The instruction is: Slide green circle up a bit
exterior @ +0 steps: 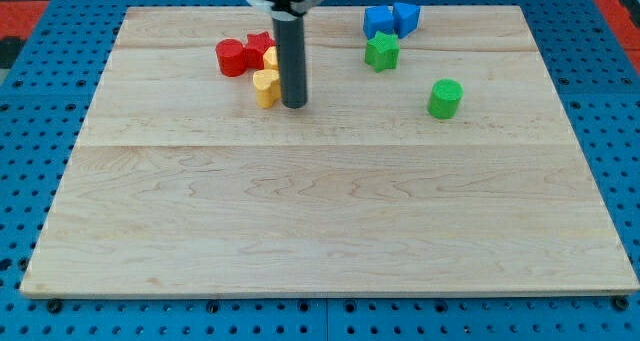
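Tip (pixel 294 105) on board beside yellow block (pixel 265 86), at its 3 o'clock; bare rod, grasping nothing.
Green circle (pixel 445 98) sits well apart at tip's 3 o'clock, 5 o'clock of green star (pixel 381 52).

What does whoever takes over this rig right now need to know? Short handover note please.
My tip is down on the board, right beside the yellow blocks near the red blocks.
Green circle sits alone toward the view's right, well apart from my tip and untouched.
Green star-like block and blue blocks lie above it.
Done: nothing visible.
Left: bring my tip below the green circle, push it up slightly.
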